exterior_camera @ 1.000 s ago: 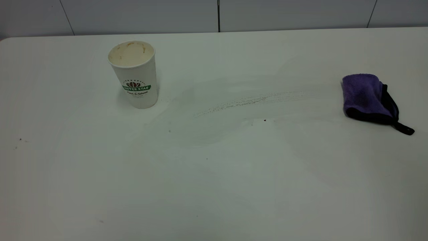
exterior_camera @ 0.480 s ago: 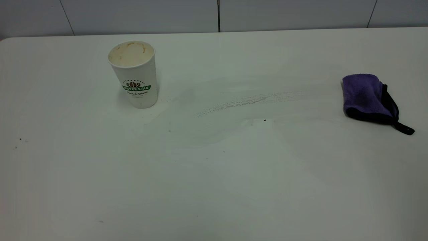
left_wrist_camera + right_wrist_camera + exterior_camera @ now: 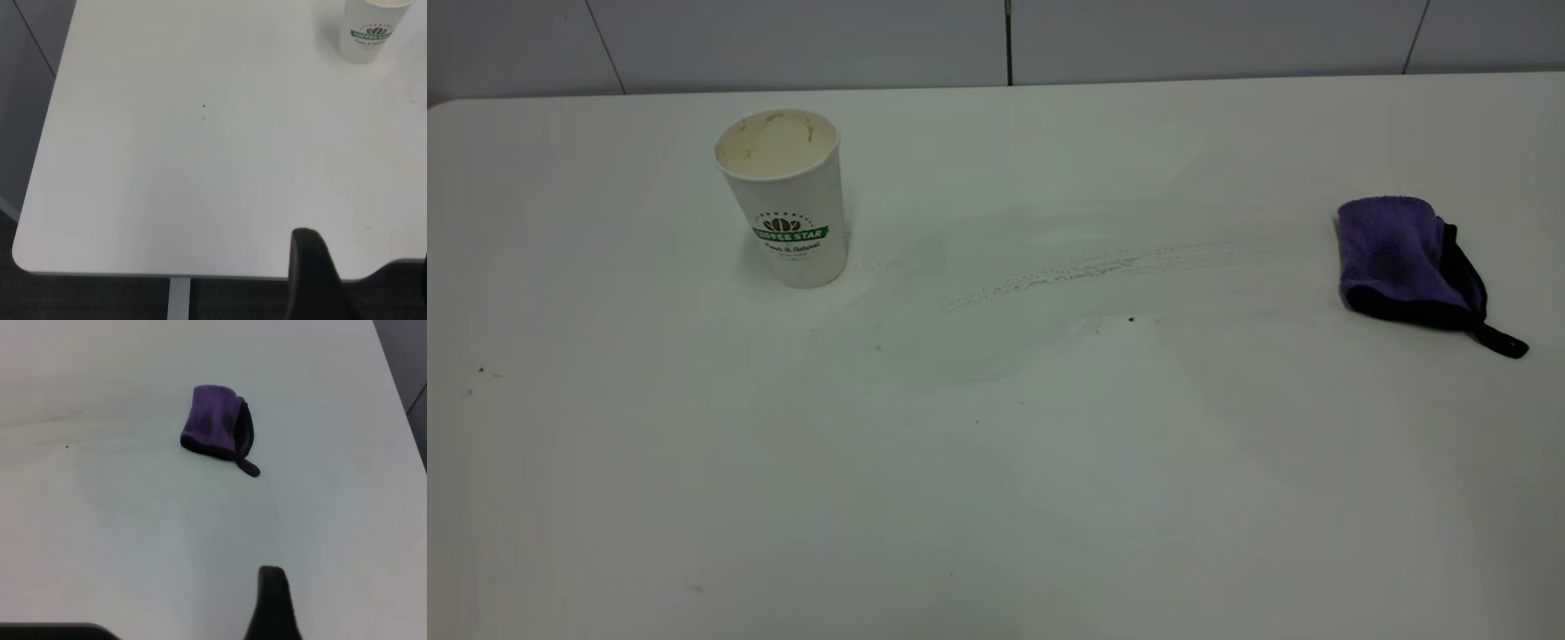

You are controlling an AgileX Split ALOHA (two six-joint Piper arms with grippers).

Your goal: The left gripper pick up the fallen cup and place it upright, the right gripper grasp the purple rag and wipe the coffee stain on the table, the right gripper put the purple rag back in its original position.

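The white "COFFEE STAR" cup point(image 3: 787, 200) stands upright at the table's back left and also shows in the left wrist view point(image 3: 370, 30). The purple rag point(image 3: 1400, 258) lies bunched at the right, its black strap pointing to the front right; it also shows in the right wrist view point(image 3: 215, 421). No dark coffee blot shows, only a faint streak of droplets point(image 3: 1085, 267) across the middle of the white table point(image 3: 996, 489). My left gripper point(image 3: 370, 287) hangs open and empty over the table's front left corner. My right gripper point(image 3: 187, 623) is open and empty, well short of the rag.
Tiny dark specks dot the table, one point(image 3: 1130, 318) just in front of the streak and two point(image 3: 203, 112) at the left. The table's left edge and rounded front corner point(image 3: 23, 257) show in the left wrist view. A grey panelled wall point(image 3: 1005, 40) stands behind.
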